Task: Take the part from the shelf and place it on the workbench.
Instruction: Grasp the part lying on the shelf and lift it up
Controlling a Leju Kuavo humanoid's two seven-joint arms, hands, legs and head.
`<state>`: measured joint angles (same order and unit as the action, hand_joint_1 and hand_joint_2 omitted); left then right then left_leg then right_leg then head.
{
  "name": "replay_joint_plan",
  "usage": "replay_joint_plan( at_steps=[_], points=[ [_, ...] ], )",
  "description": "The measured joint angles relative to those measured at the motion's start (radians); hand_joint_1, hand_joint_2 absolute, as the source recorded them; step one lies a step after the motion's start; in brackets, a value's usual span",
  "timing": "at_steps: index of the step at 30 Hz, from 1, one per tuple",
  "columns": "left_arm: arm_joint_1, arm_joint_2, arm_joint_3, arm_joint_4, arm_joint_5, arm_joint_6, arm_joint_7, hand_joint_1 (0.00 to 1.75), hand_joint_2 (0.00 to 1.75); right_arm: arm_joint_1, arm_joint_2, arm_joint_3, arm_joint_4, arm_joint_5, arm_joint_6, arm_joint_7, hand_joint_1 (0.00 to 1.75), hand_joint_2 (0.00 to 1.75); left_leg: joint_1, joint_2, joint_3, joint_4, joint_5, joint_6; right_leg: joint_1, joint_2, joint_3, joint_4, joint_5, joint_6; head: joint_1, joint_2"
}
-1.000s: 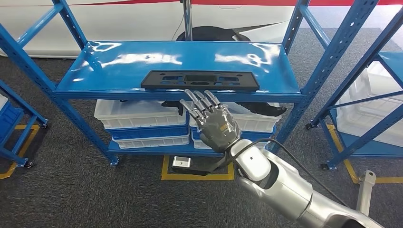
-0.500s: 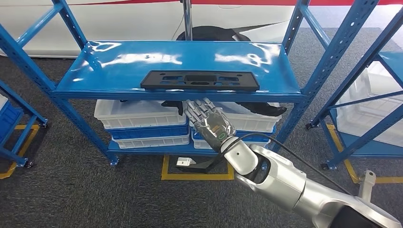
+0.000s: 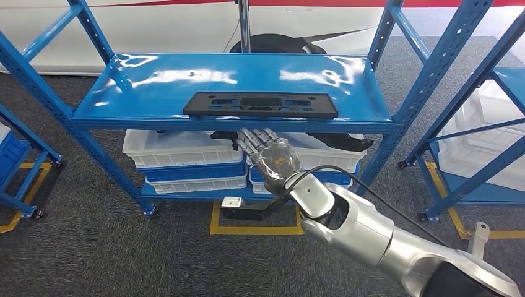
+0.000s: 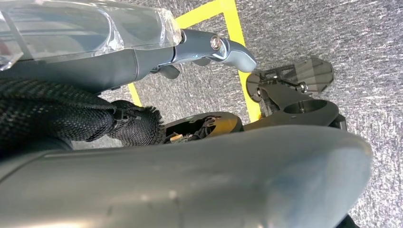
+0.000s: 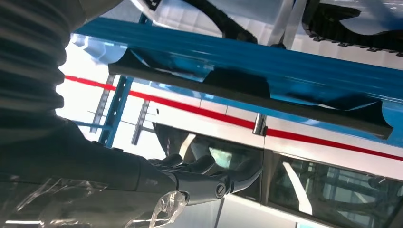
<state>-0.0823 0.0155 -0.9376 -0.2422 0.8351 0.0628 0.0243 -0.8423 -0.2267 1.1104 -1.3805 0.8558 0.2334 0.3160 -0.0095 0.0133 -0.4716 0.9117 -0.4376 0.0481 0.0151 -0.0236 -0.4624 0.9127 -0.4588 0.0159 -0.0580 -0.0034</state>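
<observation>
still on the shelf (image 3: 124, 93), the part (image 3: 260, 104) overhangs nothing; right hand (image 3: 270, 158), fingers spread and empty, sits below the edge and may knock it.

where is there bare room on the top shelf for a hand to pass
Free: behind the black part up to the back edge of the blue shelf, and at both ends beside the posts. Crowded: the front edge, where the part lies with the right robot hand just below.
</observation>
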Motion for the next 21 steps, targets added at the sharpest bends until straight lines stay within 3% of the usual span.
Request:
replay_joint_plan(
  at_steps=[7, 21],
  points=[
    [0.0, 0.002, -0.007, 0.0, 0.005, 0.0, 0.0, 0.0, 0.0, -0.014, 0.008, -0.005, 0.002, -0.082, -0.014, 0.006, 0.0, 1.75, 0.0, 0.0, 0.0, 0.0, 0.0, 0.0, 0.0, 0.0, 0.0, 0.0, 0.0, 0.0, 0.0, 0.0],
    [-0.001, 0.006, -0.019, 0.002, -0.008, 0.0, -0.001, 0.0, 0.0, -0.022, 0.03, -0.001, 0.017, -0.107, -0.024, 0.004, 0.0, 1.75, -0.003, 0.0, -0.005, 0.006, 0.0, 0.001, -0.001, 0.0, -0.003, 0.0, 0.002, 0.003, 0.0, 0.0]
  ],
)
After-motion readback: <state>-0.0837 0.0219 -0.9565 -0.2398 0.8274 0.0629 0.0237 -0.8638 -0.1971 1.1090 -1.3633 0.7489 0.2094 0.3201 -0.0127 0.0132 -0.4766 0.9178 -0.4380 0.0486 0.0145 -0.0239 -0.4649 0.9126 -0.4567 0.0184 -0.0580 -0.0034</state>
